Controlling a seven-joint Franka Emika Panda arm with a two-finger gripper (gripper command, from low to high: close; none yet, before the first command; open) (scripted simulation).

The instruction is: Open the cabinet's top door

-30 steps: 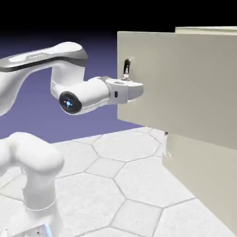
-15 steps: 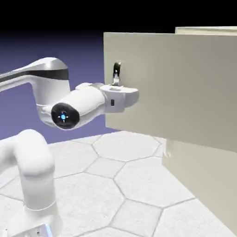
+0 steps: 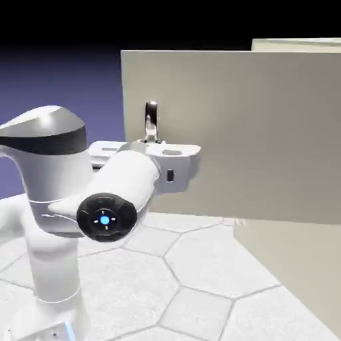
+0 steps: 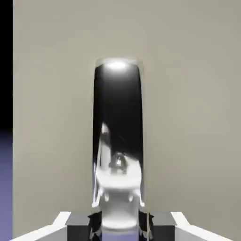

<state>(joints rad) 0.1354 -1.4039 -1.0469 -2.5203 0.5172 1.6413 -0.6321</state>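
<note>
**Top door swung out, gripper clamped on its handle**

The cabinet [image 3: 293,266] fills the right side of the exterior view, its body running off the right and bottom edges. The top door [image 3: 253,133] stands swung well out from it: a broad beige panel spanning the upper middle and right of the frame, its free edge toward the left and its hinge side off to the right. Near that free edge, upper middle of the frame, the handle [image 3: 151,120] stands upright, so its long axis runs vertically. The gripper [image 3: 150,141] sits directly under and against it, pinched shut on the handle's lower part; in the hand view the handle [image 4: 117,141] rises as a dark, shiny bar straight up from between the fingertips [image 4: 94,226], against the door's flat face. Judging from this, further opening means drawing the handle on toward the frame's left, along the door's arc about the right-hand hinge.
</note>
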